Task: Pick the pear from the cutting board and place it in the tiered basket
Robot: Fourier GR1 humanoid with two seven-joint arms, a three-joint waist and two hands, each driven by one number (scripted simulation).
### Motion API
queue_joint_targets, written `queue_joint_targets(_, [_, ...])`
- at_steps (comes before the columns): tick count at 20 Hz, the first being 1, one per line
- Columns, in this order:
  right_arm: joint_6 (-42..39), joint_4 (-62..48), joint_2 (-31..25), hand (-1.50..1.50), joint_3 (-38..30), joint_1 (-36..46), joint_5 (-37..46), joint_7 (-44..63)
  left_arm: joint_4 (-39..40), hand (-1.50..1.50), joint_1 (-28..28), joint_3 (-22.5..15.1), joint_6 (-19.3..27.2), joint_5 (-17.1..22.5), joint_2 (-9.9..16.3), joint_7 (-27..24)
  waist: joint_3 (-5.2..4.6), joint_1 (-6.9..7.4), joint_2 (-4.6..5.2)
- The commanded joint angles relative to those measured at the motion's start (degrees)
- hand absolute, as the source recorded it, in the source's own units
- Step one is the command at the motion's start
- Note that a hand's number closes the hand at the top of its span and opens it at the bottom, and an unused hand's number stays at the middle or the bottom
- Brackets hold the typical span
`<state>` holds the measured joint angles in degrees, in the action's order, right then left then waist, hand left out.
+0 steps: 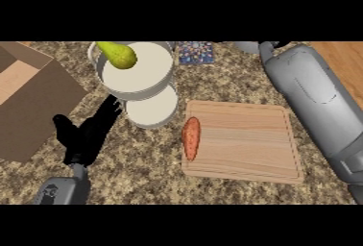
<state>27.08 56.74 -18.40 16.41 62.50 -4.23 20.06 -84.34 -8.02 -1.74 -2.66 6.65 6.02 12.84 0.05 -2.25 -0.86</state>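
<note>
head view: the left hand (pixel 89 137) comes in from the lower left, its fingers straight and relaxed, pointing up and to the right, holding nothing. just beyond its fingertips stands the tiered basket (pixel 164 86), two round white tiers with grey rims, the larger upper one farther from the hand and the smaller lower one nearest the fingertips. the pear (pixel 118 55), yellow-green, lies in the upper tier at its far left rim, well beyond the hand. to the right of the hand, apart from it, lies the wooden cutting board (pixel 245 141) on the speckled counter (pixel 142 168). an orange sweet potato (pixel 191 138) lies along the board's left edge, the side closest to the hand. left of the hand sits a brown cardboard box (pixel 32 101). the right forearm (pixel 319 105) reaches up along the right side, past the board's right edge; its hand is hidden at the top, so i cannot tell how its fingers stand. a small patterned packet (pixel 195 52) lies beyond the basket.
</note>
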Motion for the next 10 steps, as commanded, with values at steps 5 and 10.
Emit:
queue_joint_targets(5, [-15.31,23.98,-17.84,-1.50,-5.05,-19.48,-8.22,2.52,-2.15,0.00,-0.46,1.34,-0.58,1.20,1.47,2.86,0.02,-0.76,0.01])
queue_joint_targets(10, [-21.19,34.15,-26.94,-1.50,-15.95,-31.29,-15.51,1.76,-1.35,0.00,-0.37,0.10,-0.31,-0.25,0.26,0.85,-0.01,0.16,0.43])
